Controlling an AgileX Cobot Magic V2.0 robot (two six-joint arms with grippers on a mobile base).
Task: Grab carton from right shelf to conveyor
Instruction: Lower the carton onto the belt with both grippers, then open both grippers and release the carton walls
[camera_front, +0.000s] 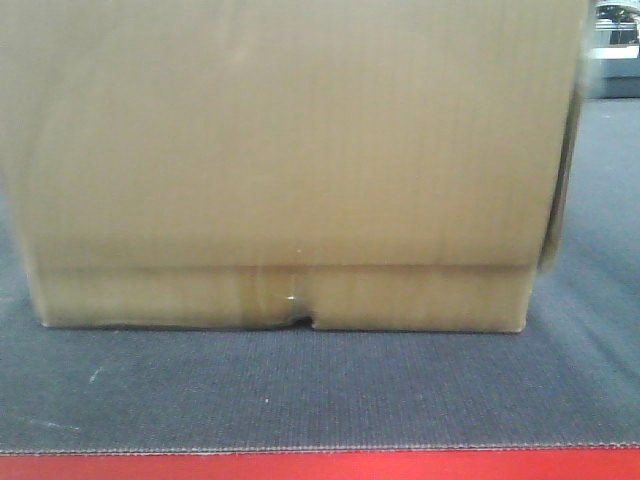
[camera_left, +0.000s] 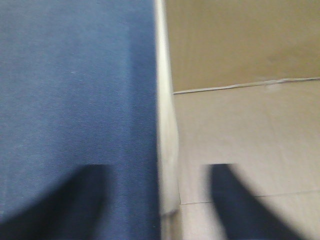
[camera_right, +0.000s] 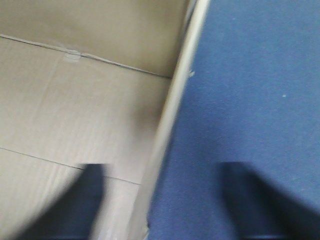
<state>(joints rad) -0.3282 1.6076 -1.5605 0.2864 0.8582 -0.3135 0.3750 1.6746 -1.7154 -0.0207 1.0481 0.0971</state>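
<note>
In the front-facing view, a large plain brown corrugated cardboard carton (camera_front: 290, 160) stands flat on the dark grey woven conveyor belt (camera_front: 320, 400) and fills the frame except for a strip toward 6 o'clock. Clear tape (camera_front: 265, 295) crosses its lower crease, and there is a small notch in the bottom edge just beside it. The belt's red front edge (camera_front: 320, 467) runs along 6 o'clock. At 1 o'clock, beyond the carton, pale shapes are too blurred to name.

The left wrist view looks down along the carton's thin side wall (camera_left: 167, 125), which runs from 12 to 6 o'clock. The left fingers (camera_left: 75, 200) are spread wide. One dark finger is over the belt at 7 o'clock and the other is inside the open carton at 5 o'clock, with the wall between them and untouched.

The right wrist view mirrors this. The right fingers (camera_right: 250, 200) are also spread, with one over the belt at 5 o'clock and one above the carton's inner floor flaps (camera_right: 75, 115) at 7 o'clock, straddling the wall.
</note>
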